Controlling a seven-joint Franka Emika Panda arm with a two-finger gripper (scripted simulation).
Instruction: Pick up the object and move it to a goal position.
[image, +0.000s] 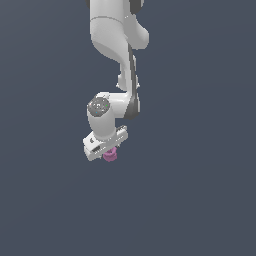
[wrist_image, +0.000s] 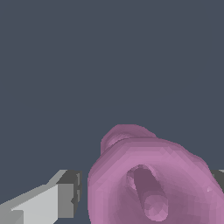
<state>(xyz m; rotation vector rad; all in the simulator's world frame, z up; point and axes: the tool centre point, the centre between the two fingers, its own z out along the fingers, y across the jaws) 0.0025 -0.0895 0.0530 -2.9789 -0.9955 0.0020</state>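
The object (image: 110, 156) is a small pink-purple spool-like cup that shows just under the white hand of my gripper (image: 109, 152) in the exterior view. In the wrist view the object (wrist_image: 131, 157) nearly fills the space between the two fingers, hollow top towards the camera, with a flared rim. One grey-tipped finger (wrist_image: 68, 199) stands just clear of one side of it, and the edge of the other finger (wrist_image: 218, 179) shows at its opposite side. My gripper (wrist_image: 146, 190) is open around the object. The exterior view hides the fingertips behind the hand.
A plain dark grey-blue surface (image: 200, 200) fills the background of both views. The white arm (image: 117, 45) comes down from the top of the exterior view. No other object shows.
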